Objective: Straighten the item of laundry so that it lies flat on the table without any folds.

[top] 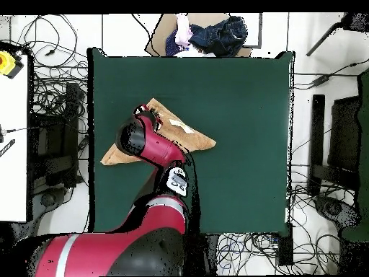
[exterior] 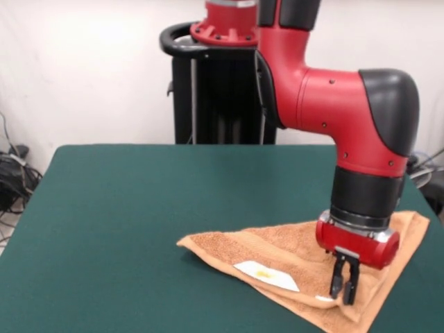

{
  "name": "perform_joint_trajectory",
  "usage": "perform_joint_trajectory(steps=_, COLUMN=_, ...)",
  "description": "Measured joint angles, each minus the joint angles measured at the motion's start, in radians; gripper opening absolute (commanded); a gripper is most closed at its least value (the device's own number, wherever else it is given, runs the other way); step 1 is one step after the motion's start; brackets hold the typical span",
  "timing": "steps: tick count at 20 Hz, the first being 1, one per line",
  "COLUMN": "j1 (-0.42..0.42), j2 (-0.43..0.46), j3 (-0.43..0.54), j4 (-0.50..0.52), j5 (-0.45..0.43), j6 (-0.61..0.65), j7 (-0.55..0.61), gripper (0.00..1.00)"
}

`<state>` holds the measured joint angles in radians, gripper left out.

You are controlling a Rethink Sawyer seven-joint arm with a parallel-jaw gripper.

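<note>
the towel [exterior: 305, 267] lies folded into a rough triangle on the green surface [exterior: 139, 229], in the front view down toward 4 o'clock, close to the near edge and the right-hand edge. one pointed corner reaches out toward 9 o'clock, another toward 2 o'clock, and the thick folded edge runs slanting along the near side, where layers lie doubled over each other. a white label [exterior: 267, 275] with a yellowish mark lies on top of the cloth, just at 9 o'clock of the pincer [exterior: 343, 286].

the arm [exterior: 347, 111] comes down from 12 o'clock, bends at a black-capped elbow and points its red wrist straight down over the towel's right part. the pincer hangs upright, its two dark fingers [exterior: 336, 283] drawn close with only a thin slit between them — their tips reach down to the cloth near the folded edge, and a small pale bit shows at their foot, but whether any cloth is pinched i cannot tell.

in the overhead view the towel [top: 194, 137] sits at the surface's [top: 245, 101] 9 o'clock side, partly hidden under the arm [top: 148, 144], one corner reaching close to that edge. a heap of dark and pink clothes [top: 209, 32] lies beyond the edge at 12 o'clock — off the surface.
</note>
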<state>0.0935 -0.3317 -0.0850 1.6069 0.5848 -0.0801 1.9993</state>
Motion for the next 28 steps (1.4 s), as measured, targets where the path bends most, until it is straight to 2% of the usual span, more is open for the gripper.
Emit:
perform_joint_trajectory(steps=15, j1=-0.028, j2=-0.083, j3=0.055, j4=0.116, j5=-0.016, j6=0.0, j7=0.0, gripper=0.0)
perform_joint_trajectory(steps=28, j1=-0.067, j2=-0.192, j3=0.106, j4=0.316, j5=-0.084, j6=-0.001, j7=0.0, gripper=0.0)
